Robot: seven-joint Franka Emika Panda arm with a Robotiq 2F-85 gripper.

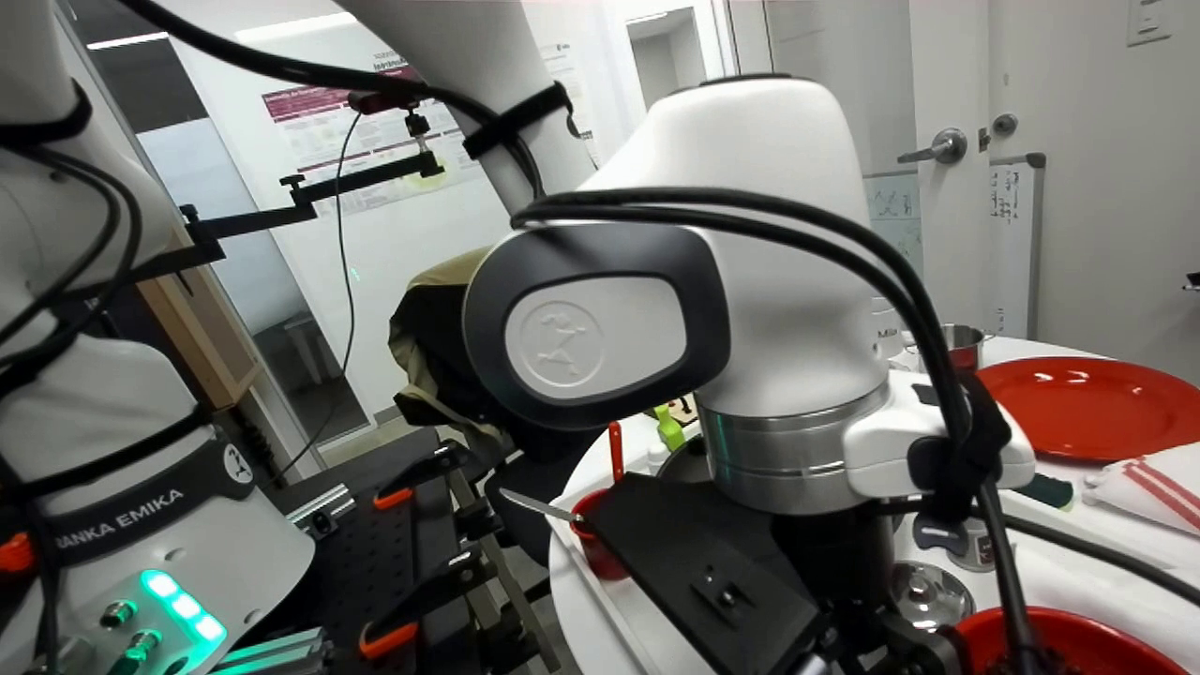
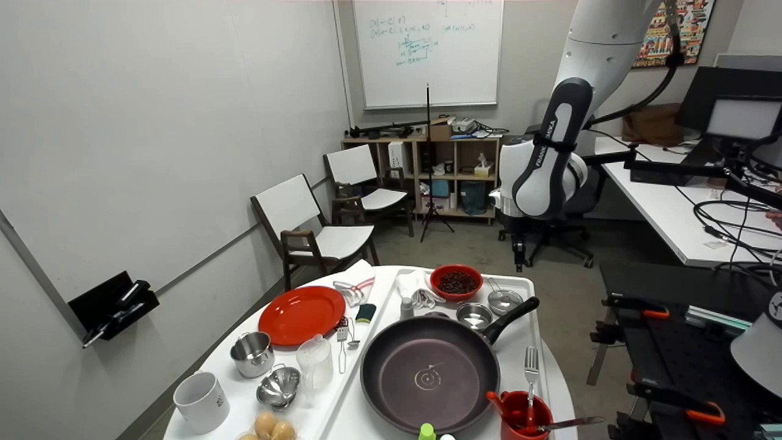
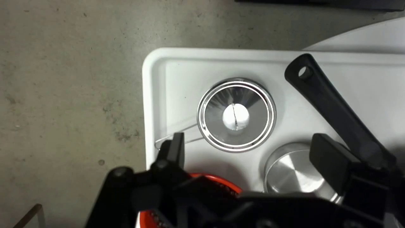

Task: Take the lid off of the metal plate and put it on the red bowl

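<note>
A round shiny metal lid (image 3: 235, 136) with a bright round centre lies near a corner of the white tray in the wrist view. It also shows in both exterior views (image 2: 504, 302) (image 1: 923, 591). Two thin wires stick out from under it; what lies beneath is hidden. The red bowl (image 2: 455, 297), with dark beans in it, stands beside the lid. The gripper covers much of the bowl (image 3: 218, 179) in the wrist view. My gripper (image 3: 249, 142) is open and empty above the tray, its fingers apart from the lid. It points down in an exterior view (image 2: 518, 260).
A small steel pot (image 3: 291, 171) and the black pan handle (image 3: 335, 101) are close to the lid. The large frying pan (image 2: 427, 348) fills the tray's middle. A white cloth (image 2: 415, 287) is beside the bowl. The tray has a raised rim (image 3: 221, 53).
</note>
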